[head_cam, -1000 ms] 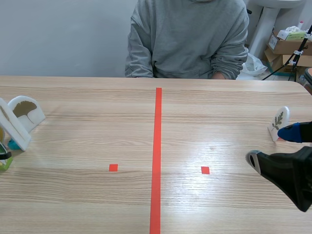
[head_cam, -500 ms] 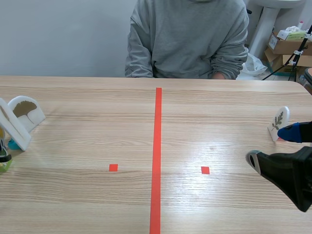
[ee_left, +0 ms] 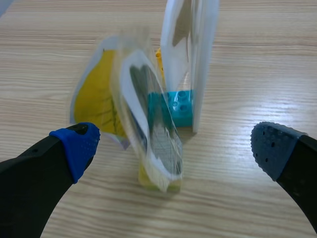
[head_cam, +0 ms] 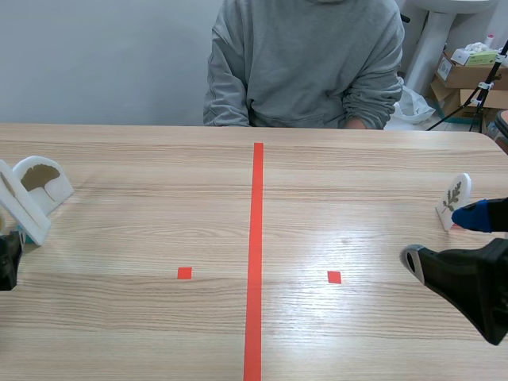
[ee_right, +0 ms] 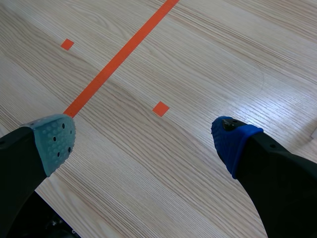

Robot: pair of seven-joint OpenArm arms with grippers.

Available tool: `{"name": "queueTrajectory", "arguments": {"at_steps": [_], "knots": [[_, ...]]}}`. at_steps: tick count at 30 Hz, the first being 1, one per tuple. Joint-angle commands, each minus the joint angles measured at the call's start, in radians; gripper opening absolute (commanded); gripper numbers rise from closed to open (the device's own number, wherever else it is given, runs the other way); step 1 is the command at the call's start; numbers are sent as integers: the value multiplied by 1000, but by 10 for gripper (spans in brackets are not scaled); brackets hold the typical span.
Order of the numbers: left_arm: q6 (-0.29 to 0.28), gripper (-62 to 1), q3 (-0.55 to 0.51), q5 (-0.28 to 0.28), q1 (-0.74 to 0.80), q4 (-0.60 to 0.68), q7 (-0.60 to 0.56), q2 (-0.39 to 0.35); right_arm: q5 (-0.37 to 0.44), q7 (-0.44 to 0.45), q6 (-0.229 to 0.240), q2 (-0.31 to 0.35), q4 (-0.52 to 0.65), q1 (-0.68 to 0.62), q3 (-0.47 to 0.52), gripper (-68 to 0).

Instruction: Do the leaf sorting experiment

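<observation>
Left gripper point(ee_left: 174, 146) spread apart. Between its fingers I see a yellowish leaf card point(ee_left: 151, 139), tilted and blurred, no pad touching it; it sits at the scene's far left. Just behind stands an upright white card point(ee_left: 190, 54) on a teal block point(ee_left: 179, 106). Right gripper point(ee_right: 142, 141) spread apart, lower right, oak card point(head_cam: 455, 197) beside it.

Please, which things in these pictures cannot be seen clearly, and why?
1. Left wrist view: the yellow leaf card is blurred; its leaf shape is unclear.
2. Left wrist view: the tall card stands nearly edge-on; its leaf is unreadable.
3. Scene view: the right-side leaf card is small, its foot partly behind the right gripper.
4. Scene view: the left gripper is mostly cut off by the edge.
</observation>
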Motion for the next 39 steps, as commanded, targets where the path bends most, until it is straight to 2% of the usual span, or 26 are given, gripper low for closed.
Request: {"name": "queueTrajectory", "arguments": {"at_steps": [1,8,15,17,22,30,33,39], "knots": [[2,14,-38,-22,42,75,-16,-10,7,14,8,16,7,9,9,-115],[-8,14,-129,-74,277,409,-36,-3,7,14,8,16,7,9,9,-115],[-163,14,-143,-74,463,695,-35,68,7,14,8,16,7,9,9,-115],[-205,14,-138,-89,500,764,-30,84,7,8,8,16,7,9,9,-115],[-263,14,-67,-108,557,884,24,81,7,8,8,16,7,9,9,-115],[-264,14,150,-103,570,909,64,21,7,11,8,16,7,9,9,-115],[-238,14,230,-75,564,909,63,-3,7,12,8,16,7,9,9,-115],[-147,14,348,-31,525,890,64,-18,3,15,8,16,7,9,9,-115]]}}
